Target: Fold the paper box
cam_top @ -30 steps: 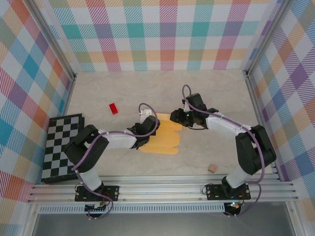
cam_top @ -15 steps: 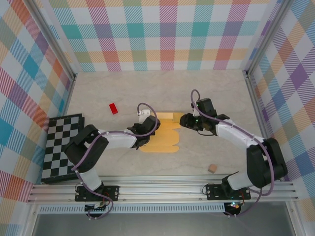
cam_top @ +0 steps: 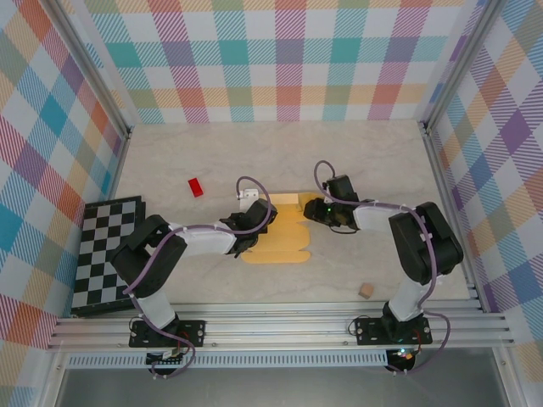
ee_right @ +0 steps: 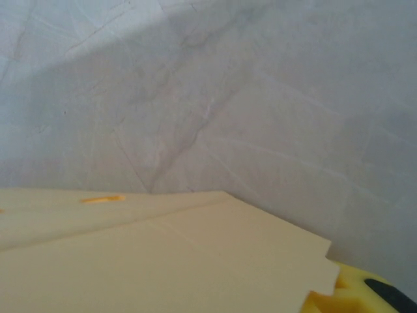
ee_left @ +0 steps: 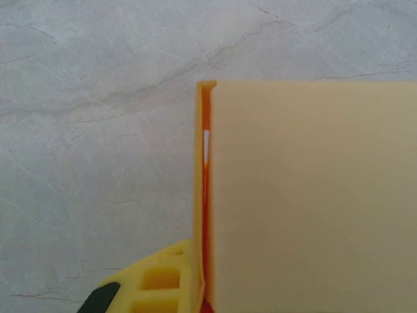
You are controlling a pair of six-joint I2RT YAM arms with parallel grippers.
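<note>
While your left arm has held its place over the last second, your right arm swung out toward the right of the top view and has now come back in with its elbow tucked tighter. The right pincer (cam_top: 312, 209) sits again at the upper right corner of the paper box (cam_top: 284, 236). The box itself has barely shifted: it lies just below the middle of the frame, mostly flat on the table (cam_top: 356, 161), with its scalloped flaps showing along its right edge. I judge that no fold has taken on that side yet, so most of the job remains.

Your left pincer (cam_top: 249, 222) is clamped on the box's left edge. In the left wrist view a pale panel (ee_left: 313, 195) fills the right half of the frame, and its folded edge runs down beside the yellow finger (ee_left: 153, 287) at the bottom.

In the right wrist view the cardboard (ee_right: 163, 261) spreads across the bottom of the frame, touching or just beside the yellow fingertip (ee_right: 332, 300) at lower right. Whether that pincer is gripping or merely resting there, I cannot tell.
</note>
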